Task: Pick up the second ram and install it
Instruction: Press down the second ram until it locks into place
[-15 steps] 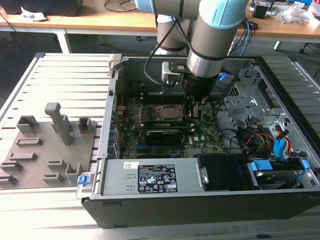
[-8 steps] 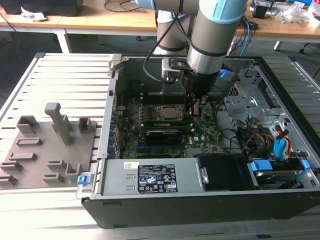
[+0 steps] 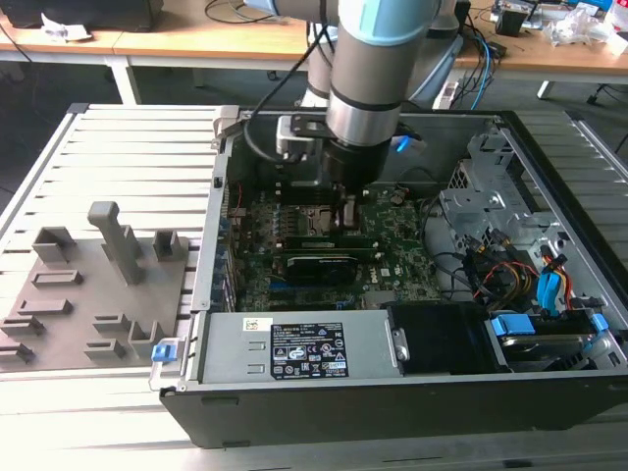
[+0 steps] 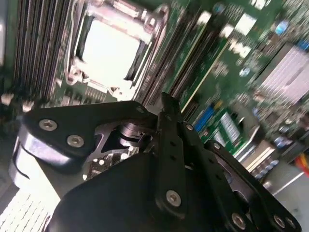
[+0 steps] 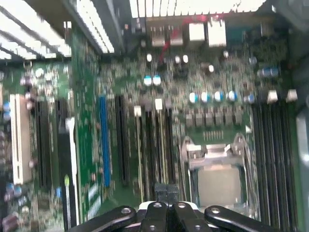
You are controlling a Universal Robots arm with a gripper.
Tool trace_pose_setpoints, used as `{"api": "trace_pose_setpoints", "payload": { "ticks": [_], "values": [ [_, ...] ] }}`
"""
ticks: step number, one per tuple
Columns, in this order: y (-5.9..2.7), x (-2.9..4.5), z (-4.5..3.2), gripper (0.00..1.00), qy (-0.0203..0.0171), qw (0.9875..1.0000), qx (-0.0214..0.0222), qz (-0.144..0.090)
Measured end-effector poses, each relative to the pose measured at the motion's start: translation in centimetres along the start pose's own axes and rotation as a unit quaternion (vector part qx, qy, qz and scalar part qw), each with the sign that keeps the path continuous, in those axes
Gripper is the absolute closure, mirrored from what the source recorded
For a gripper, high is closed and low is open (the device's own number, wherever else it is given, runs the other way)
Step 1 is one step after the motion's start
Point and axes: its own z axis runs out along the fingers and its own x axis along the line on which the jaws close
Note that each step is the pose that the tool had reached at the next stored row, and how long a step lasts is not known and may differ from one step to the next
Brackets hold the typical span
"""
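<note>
My gripper point(image 3: 345, 218) hangs low inside the open computer case, over the green motherboard point(image 3: 397, 263). Its fingers point(image 5: 161, 189) are pressed together and shut, with nothing visible between them in both wrist views. They sit just beside the CPU socket point(image 5: 217, 180), over the long memory slots point(image 5: 149, 145). A thin green stick point(image 3: 314, 238), which looks like the second ram, stands on edge in a slot right under the gripper. It also appears in the second wrist view as a green strip point(image 4: 207, 72) past the gripper point(image 4: 166, 104). I cannot tell whether the fingers touch it.
A black card point(image 3: 319, 267) sits in a slot just in front of the sticks. The power supply point(image 3: 294, 348), the drive cage point(image 3: 491, 196) and loose cables point(image 3: 510, 275) crowd the case. On the exterior view's left stands a grey parts fixture point(image 3: 98, 285).
</note>
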Motion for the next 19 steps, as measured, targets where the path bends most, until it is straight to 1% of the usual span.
{"api": "trace_pose_setpoints", "payload": {
  "ticks": [2,3,4,5,6,9,10,11,12,13,14,15,16,18,19],
  "values": [
    [1.79,0.13,0.17,0.89,0.0,1.0,0.0008,0.0],
    [2.26,0.17,0.22,0.89,-0.0001,1.0,0.0011,0.0],
    [3.04,0.22,0.33,0.89,-0.0001,1.0,0.0016,0.0],
    [3.52,0.25,0.5,0.89,-0.0003,1.0,0.0018,0.0],
    [3.66,0.27,0.61,0.89,-0.0001,1.0,0.0017,0.0],
    [3.9,0.3,1.03,0.89,-0.0012,1.0,0.0016,0.0],
    [3.94,0.3,1.3,0.89,-0.0025,1.0,0.0013,0.0],
    [3.93,0.3,1.37,0.89,-0.005,1.0,0.0012,0.0],
    [3.92,0.28,1.14,0.89,-0.0061,1.0,0.0018,0.0],
    [3.79,0.27,0.61,0.89,-0.0054,1.0,0.0015,0.0],
    [3.31,0.24,0.55,0.89,-0.0052,1.0,0.0009,0.0],
    [2.33,0.17,0.51,0.89,-0.0051,1.0,-0.0008,0.0],
    [1.23,0.09,0.46,0.89,-0.0049,1.0,-0.0035,0.0],
    [-0.2,-0.02,0.4,0.89,-0.0051,1.0,-0.0062,0.0],
    [-0.53,-0.06,0.33,0.89,-0.0052,1.0,-0.0065,0.0]
  ]
}}
